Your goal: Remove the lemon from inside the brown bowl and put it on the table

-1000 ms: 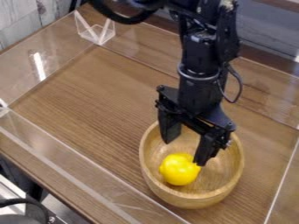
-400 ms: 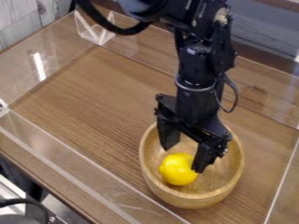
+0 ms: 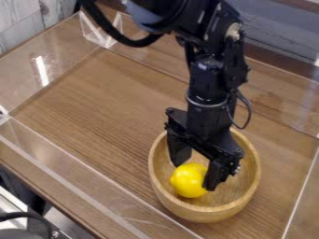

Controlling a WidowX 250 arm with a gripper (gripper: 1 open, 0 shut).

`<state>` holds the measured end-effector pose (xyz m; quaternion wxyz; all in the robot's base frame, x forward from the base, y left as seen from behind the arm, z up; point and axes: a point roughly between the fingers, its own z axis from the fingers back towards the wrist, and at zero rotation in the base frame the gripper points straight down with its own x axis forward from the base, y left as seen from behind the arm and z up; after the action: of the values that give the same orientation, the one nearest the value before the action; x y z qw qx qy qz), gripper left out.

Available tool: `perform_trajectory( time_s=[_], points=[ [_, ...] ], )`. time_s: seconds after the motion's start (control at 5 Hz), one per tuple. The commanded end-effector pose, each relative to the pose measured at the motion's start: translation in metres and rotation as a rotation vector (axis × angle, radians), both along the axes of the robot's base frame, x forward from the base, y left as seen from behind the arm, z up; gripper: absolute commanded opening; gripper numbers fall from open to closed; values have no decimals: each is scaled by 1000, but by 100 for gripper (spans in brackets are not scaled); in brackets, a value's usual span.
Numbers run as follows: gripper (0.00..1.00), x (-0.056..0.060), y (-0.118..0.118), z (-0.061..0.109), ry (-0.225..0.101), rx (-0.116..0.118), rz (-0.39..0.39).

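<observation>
A small bright yellow lemon point(image 3: 187, 181) lies inside the light tan wooden bowl point(image 3: 244, 200) near the front right of the wood-grain table point(image 3: 100, 103). My black gripper point(image 3: 200, 168) points straight down into the bowl, open. Its two fingers point(image 3: 222, 174) stand on either side of the lemon's upper part, the left one at the bowl's back rim. The lemon rests on the bowl's floor and is partly covered by the fingers.
Clear acrylic walls point(image 3: 50, 56) border the table on the left, back and front. A small clear acrylic stand point(image 3: 103, 34) sits at the back left. The arm reaches in from the top of the view.
The gripper has sunk lower into the bowl, its open fingers coming down around the lemon. The lemon and bowl have not moved.
</observation>
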<state>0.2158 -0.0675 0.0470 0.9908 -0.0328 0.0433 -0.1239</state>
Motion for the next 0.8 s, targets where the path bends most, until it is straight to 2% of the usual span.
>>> perform_trajectory(
  time_s=[0.0,0.6],
  points=[
    [0,5,0,6,-28,-10,-10],
    [0,2,4,21,-5,-6,-12]
  ],
)
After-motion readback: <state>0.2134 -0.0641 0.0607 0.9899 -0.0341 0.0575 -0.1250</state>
